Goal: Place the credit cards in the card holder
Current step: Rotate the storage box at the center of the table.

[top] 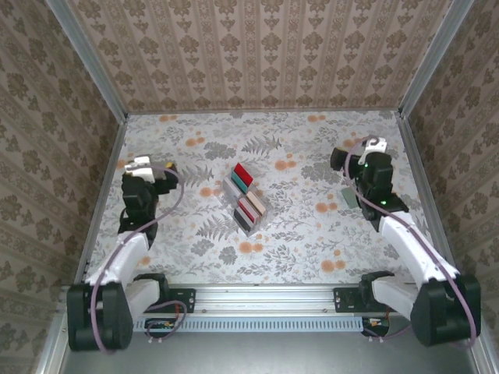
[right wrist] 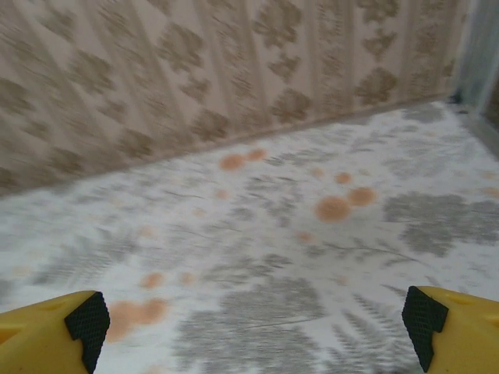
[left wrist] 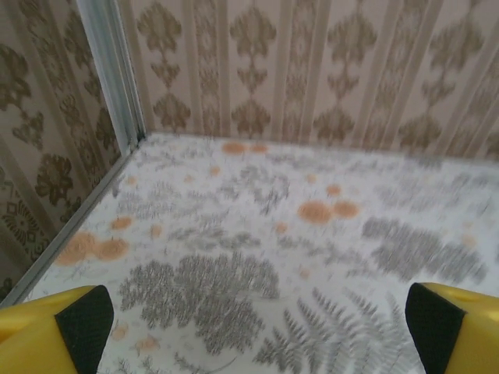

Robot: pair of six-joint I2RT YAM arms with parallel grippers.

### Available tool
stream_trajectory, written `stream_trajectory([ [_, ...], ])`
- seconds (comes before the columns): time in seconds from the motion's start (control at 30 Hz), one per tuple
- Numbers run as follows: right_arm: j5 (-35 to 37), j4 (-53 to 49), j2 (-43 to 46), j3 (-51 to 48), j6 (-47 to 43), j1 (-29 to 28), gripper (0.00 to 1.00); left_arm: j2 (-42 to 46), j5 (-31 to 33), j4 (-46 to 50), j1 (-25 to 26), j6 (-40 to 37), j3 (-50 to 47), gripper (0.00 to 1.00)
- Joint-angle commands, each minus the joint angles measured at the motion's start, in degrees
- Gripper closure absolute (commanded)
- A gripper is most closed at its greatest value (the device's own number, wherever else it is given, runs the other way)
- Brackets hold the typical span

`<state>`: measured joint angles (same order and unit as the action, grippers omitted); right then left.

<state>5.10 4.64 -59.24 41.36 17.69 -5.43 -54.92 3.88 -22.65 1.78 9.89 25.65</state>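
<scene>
Several credit cards stand in a clear slotted rack (top: 248, 204) at the table's middle, among them a red card (top: 242, 173), a teal card (top: 238, 181) and a beige card (top: 256, 202). The grey-green card holder (top: 348, 197) lies flat at the right, partly hidden under my right arm. My left gripper (top: 160, 172) hangs over the left side of the table, well left of the rack. Its jaws are open (left wrist: 257, 327) with only tablecloth between the pads (left wrist: 82, 323). My right gripper (top: 344, 160) is just behind the card holder, also open (right wrist: 256, 327) and holding nothing between its pads (right wrist: 425, 323).
The floral tablecloth (top: 296, 234) covers the table. Patterned walls close it in at the back (top: 265, 54) and on both sides, with metal rails along the edges (top: 101, 195). The arm bases sit on a rail at the near edge (top: 265, 300).
</scene>
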Motion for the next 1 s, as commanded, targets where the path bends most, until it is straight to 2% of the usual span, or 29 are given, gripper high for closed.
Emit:
stream_trajectory([
  [0.0, -21.15, -17.36, 2.07, 0.57, 12.2, -0.92, 0.04, 6.36, -0.06, 23.82, -0.64, 17.94, 4.75, 0.0],
  [0.1, -29.9, -17.39, 2.73, -1.11, 16.09, -3.71, 0.12, 9.24, -17.55, 25.9, -0.7, 20.26, 4.1, 0.0],
  [0.2, -26.46, -20.96, 2.44, -2.57, 18.05, -8.66, 0.19, 9.48, -28.98, 26.22, 0.95, 25.5, 1.86, 0.0],
  [0.27, -26.35, -20.48, 1.29, -4.41, 18.86, -12.0, 0.25, 9.55, -31.9, 28.84, 3.58, 26.97, 0.99, 0.0],
  [0.37, -26.02, -21.08, -2.53, -5.02, 18.98, -16.51, 0.35, 10.71, -32.14, 31.61, 10.06, 28.08, -1.35, 0.0],
  [0.47, -26.38, -16.79, -6.43, -6.26, 21.19, -21.15, 0.43, 12.21, -29.25, 33.42, 16.82, 29.46, -3.62, 0.0],
  [0.5, -25.59, -15.03, -7.71, -6.69, 22.45, -22.63, 0.44, 12.65, -28.91, 32.63, 18.77, 30.54, -4.91, 0.0],
  [0.57, -24.39, -14.34, -10.09, -6.66, 23.35, -24.15, 0.52, 12.99, -28.27, 30.33, 22.08, 33.09, -6.82, 0.0],
  [0.63, -21.59, -14.57, -10.95, -7.06, 24.73, -24.45, 0.53, 12.62, -27.31, 28.3, 25.86, 34.33, -7.87, 0.0],
  [0.83, -25.75, -4.64, -16.62, -8.22, 28.38, -27.76, 0.59, 6.52, -26.8, 23.29, 31.41, 35.37, -8.13, 0.0],
  [0.97, -24.83, 2.29, -23.04, -8.2, 32.48, -31.46, 0.62, 1.14, -27.51, 20.88, 33.59, 34.93, -6.6, 0.0],
])
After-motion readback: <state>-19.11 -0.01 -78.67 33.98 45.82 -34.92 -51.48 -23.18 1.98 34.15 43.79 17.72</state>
